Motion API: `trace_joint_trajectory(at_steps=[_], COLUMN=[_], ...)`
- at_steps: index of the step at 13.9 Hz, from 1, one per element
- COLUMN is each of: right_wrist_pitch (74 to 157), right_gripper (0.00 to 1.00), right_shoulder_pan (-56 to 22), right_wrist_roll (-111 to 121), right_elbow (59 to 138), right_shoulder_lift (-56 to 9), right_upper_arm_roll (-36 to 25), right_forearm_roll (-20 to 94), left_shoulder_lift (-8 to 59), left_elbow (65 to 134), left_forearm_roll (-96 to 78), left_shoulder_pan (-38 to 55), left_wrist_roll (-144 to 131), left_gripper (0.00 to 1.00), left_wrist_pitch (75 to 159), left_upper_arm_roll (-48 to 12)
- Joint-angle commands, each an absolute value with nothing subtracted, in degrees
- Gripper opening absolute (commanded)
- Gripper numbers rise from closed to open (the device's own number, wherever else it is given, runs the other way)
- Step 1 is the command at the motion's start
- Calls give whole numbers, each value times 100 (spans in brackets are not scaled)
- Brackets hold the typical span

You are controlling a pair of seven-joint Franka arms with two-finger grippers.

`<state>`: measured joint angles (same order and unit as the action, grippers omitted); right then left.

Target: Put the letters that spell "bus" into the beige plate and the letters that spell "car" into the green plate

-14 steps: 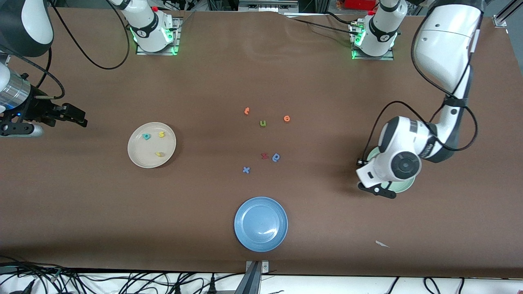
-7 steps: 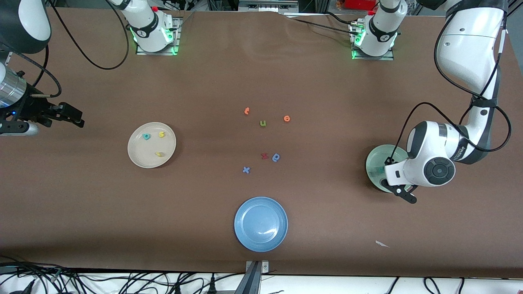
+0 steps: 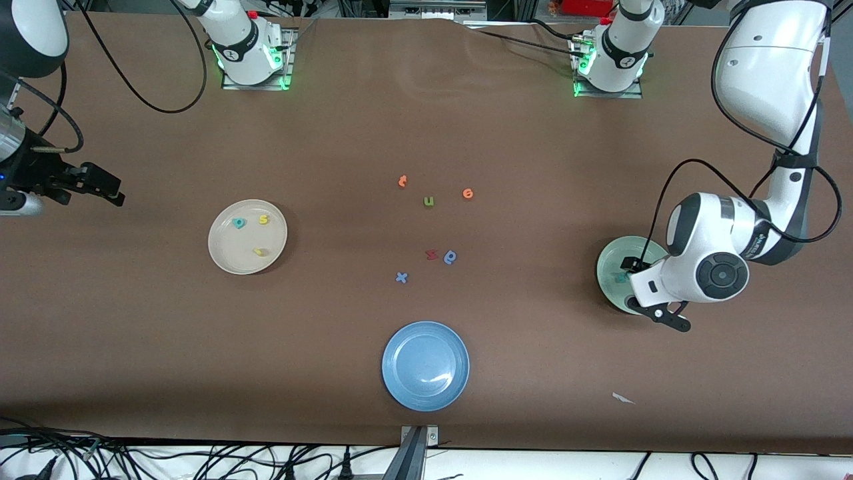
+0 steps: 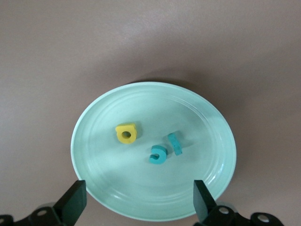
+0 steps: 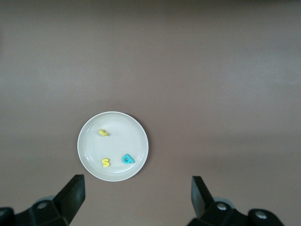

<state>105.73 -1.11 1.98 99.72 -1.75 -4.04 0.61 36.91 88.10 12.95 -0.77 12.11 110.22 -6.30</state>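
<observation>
- The tabletop (image 3: 533, 133) carries the same loose letters at its middle as a second ago, and the blue plate (image 3: 426, 365) has not moved.
- The left gripper (image 4: 138, 207) has drawn off toward the left arm's end since a second ago; it hangs over the green plate (image 3: 610, 263), jaws wide and empty.
- The right gripper (image 5: 136, 205) has drifted outward, away from the beige plate (image 3: 247, 237), jaws wide, holding nothing.
- The yellow "a" (image 4: 126, 133), teal "c" (image 4: 158, 154) and teal "r" (image 4: 175, 143) lie in the green plate.
- The teal "b" (image 3: 238, 223), yellow "s" (image 3: 264, 219) and yellow "u" (image 3: 259, 252) lie unchanged in the beige plate.
</observation>
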Motion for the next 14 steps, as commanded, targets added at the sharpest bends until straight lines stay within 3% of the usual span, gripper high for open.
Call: trace_joint_trajectory(at_steps=[1,10,14], right_wrist_pitch=[10503,9906,9756], right_gripper=[100,100,100], right_shoulder_pan=[-132,-132,-149], right_wrist_roll=[237,228,194], right_elbow=[9906,9554,9448], right_shoulder_lift=[-44,-79,-105], right_upper_arm_roll=[-413,-387,-396], right_forearm_roll=[35,53,53], left_shoulder_lift=[3288,2365,1479], left_elbow=[8868,8868,8982], left_forearm_roll=[1116,1090,616], left_shoulder_pan=[-114,-579,-563], left_wrist_roll=[810,562,528], left_gripper=[100,100,100], left_wrist_pitch=[10627,9880,9669], left_upper_arm_roll=[-668,-685,-642])
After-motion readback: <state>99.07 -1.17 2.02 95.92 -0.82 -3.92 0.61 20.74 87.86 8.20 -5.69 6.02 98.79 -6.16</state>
